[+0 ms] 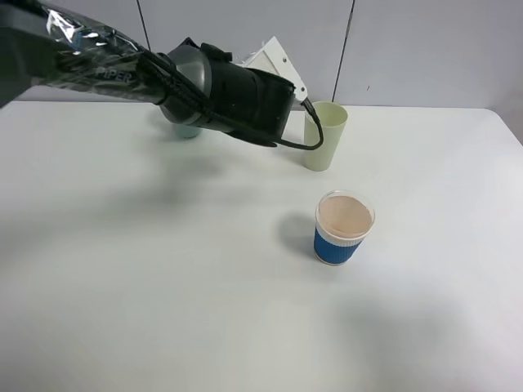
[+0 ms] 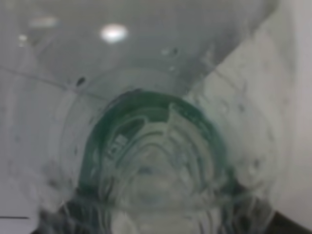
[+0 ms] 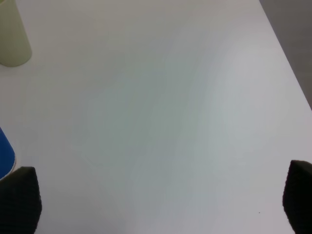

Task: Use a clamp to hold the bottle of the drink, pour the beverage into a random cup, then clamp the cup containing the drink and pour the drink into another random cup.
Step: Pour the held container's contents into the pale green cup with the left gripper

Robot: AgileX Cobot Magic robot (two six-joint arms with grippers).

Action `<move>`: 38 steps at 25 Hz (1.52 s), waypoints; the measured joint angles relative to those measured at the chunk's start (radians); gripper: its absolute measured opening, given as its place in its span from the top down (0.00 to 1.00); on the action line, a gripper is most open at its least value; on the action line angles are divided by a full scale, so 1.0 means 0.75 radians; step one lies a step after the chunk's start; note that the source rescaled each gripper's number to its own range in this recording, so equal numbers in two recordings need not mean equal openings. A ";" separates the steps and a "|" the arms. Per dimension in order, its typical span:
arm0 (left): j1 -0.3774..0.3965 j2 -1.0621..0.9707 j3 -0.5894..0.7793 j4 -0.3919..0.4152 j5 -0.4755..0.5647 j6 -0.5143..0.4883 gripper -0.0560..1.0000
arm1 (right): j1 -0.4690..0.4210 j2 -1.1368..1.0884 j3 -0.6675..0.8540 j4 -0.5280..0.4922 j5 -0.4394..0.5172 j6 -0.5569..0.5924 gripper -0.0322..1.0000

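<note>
The left claw is shut, with the bottle close in front of its camera.

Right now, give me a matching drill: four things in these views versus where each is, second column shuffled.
1 pale green cup
2 blue-sleeved cup
3 teal cup
4 bottle

A fills the left wrist view
B mostly hidden behind the left arm
C standing alone, nearest the high camera
D far side, just right of the left arm

Pairs: 1-D, 2-C, 3-B, 4-A
</note>
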 joint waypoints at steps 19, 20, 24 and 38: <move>-0.010 0.214 -0.300 -0.005 -0.010 0.271 0.95 | 0.000 0.000 0.000 0.000 0.000 0.000 0.00; -0.010 0.214 -0.300 -0.005 -0.010 0.273 0.95 | 0.000 0.000 0.000 0.000 0.000 0.000 0.00; -0.010 0.224 -0.301 0.045 -0.010 0.275 0.95 | 0.000 0.000 0.000 0.000 0.000 0.000 0.00; -0.009 0.248 -0.301 0.294 -0.009 0.305 0.95 | 0.000 0.000 0.000 0.000 0.000 0.000 0.00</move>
